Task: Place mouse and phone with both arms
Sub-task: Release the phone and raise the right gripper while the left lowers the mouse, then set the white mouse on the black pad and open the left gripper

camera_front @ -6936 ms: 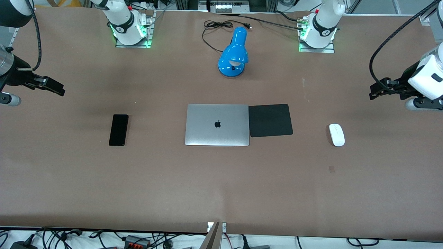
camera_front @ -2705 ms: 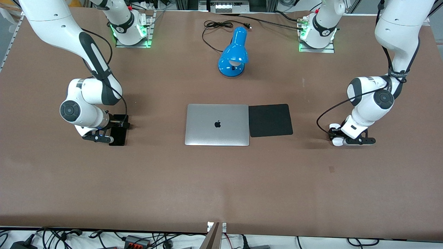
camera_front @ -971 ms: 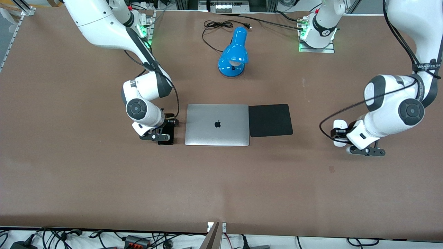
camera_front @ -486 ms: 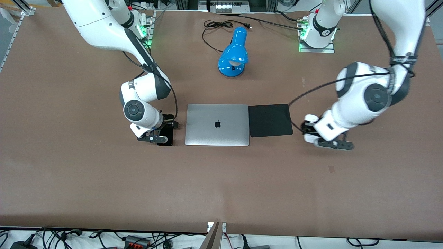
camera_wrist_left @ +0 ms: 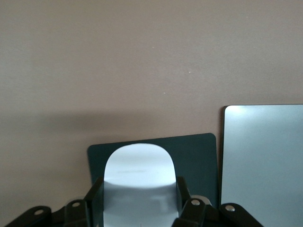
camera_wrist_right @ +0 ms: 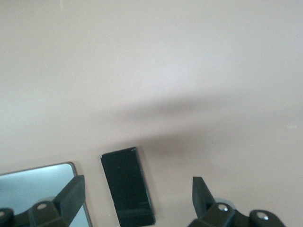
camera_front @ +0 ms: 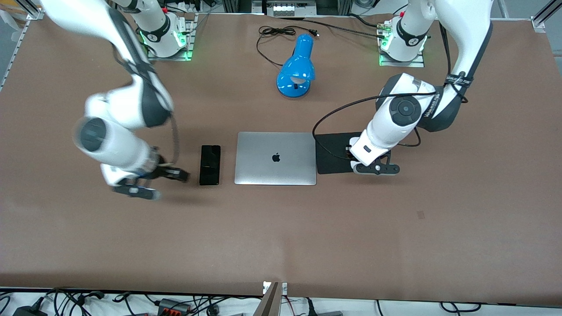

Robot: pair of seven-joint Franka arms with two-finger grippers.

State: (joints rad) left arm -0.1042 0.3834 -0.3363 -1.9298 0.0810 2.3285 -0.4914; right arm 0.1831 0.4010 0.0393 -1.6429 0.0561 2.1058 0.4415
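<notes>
The white mouse (camera_wrist_left: 138,182) is held between the fingers of my left gripper (camera_wrist_left: 138,190), high over the black mat (camera_wrist_left: 199,156). In the front view my left gripper (camera_front: 351,156) is over the mat (camera_front: 333,149) and its wrist hides the mouse. The black phone (camera_front: 210,165) lies flat on the table beside the laptop (camera_front: 275,158), toward the right arm's end. My right gripper (camera_front: 169,174) is open and empty over bare table beside the phone. The right wrist view shows the phone (camera_wrist_right: 128,187) lying apart from both open fingers (camera_wrist_right: 73,189) of my right gripper (camera_wrist_right: 137,184).
A blue desk lamp (camera_front: 297,66) with a black cable (camera_front: 274,33) stands between the two arm bases, farther from the front camera than the laptop. The laptop is closed and shows in both wrist views, silver in the left (camera_wrist_left: 262,161) and right (camera_wrist_right: 33,187).
My right gripper has let go of the phone beside the laptop and drawn away toward the right arm's end. My left gripper has carried the mouse from beside the mat to over it.
</notes>
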